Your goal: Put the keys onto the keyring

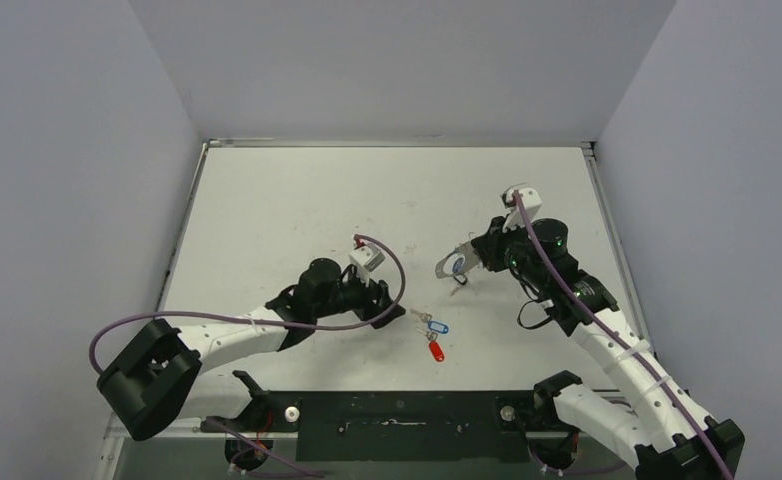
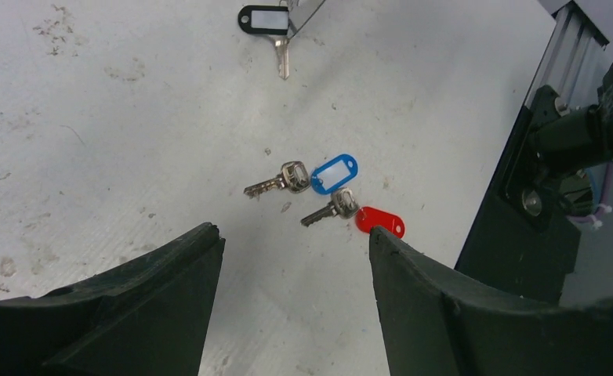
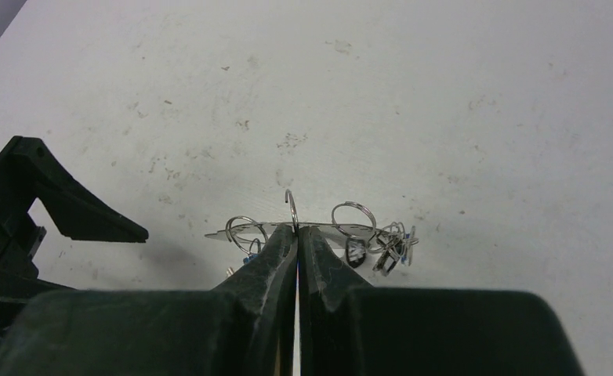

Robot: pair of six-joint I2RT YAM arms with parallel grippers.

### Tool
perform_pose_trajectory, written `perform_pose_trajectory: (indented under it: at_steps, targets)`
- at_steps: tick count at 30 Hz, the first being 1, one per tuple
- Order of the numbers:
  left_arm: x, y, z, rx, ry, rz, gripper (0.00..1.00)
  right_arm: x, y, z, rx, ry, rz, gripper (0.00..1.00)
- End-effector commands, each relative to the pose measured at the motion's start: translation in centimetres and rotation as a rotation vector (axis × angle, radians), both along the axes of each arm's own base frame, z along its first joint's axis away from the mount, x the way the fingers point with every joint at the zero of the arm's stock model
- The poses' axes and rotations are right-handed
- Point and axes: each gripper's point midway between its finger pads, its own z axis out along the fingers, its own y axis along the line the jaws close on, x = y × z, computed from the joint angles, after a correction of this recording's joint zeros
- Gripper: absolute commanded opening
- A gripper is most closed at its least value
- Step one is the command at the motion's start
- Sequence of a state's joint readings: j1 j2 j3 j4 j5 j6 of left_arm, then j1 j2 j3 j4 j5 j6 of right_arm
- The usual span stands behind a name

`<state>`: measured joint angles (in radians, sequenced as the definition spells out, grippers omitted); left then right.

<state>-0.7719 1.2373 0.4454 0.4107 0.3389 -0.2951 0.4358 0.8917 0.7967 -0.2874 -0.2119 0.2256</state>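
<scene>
My left claw (image 2: 294,235) hangs released low over the white desk (image 1: 297,200), its two black fingers spread wide with nothing between them. Just ahead of it lie the two loose keys, close together. One is the small silver blue-tagged key (image 2: 335,172) with its light blue oblong plastic tag. The other is the small silver red-tagged key (image 2: 380,222), whose red tag shows just beside one fingertip in the wrist view.

My right claw (image 3: 297,231) is clenched on the keyring (image 1: 454,265), a large thin silvery-grey metal hoop held up off the desk, well apart from the loose keys. From that wrist the hoop shows edge-on, with small wire loops on either side of my fingertips. A black-tagged key (image 2: 266,19) shows by the hoop; I judge it already hangs there.

The step in hand, as I read it, is picking up one loose key. I should choose one and straddle its plastic tag across the narrow width. That leaves the metal head and its small ring free for threading. The keys lie near each other, so one finger must go down between them without sweeping the other key away. Flat, thin things can skid, so I should touch the desk first and then close slowly.
</scene>
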Motion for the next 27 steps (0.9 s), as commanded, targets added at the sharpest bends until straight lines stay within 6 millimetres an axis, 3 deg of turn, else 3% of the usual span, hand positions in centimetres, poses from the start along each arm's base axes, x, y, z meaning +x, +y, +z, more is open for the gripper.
perform_pose_trajectory:
  at_steps: [1,11,17,27]
  targets:
    - [1.8,-2.6,3.2,-0.105,0.091,0.101,0.66,1.8,-2.4,1.3,0.067,0.007,-0.175,0.00]
    - [1.2,-5.9,-0.8,0.039,0.398,0.269,0.59,2.4,-5.0,-0.9,0.099,0.113,-0.256,0.00]
    - [-0.2,-7.2,-3.0,0.209,0.402,0.275,0.46,2.4,-5.4,-2.5,0.094,0.178,-0.251,0.00]
    - [-2.5,-8.7,-5.4,0.440,0.360,0.241,0.42,2.2,-6.2,-4.1,0.054,0.225,-0.258,0.00]
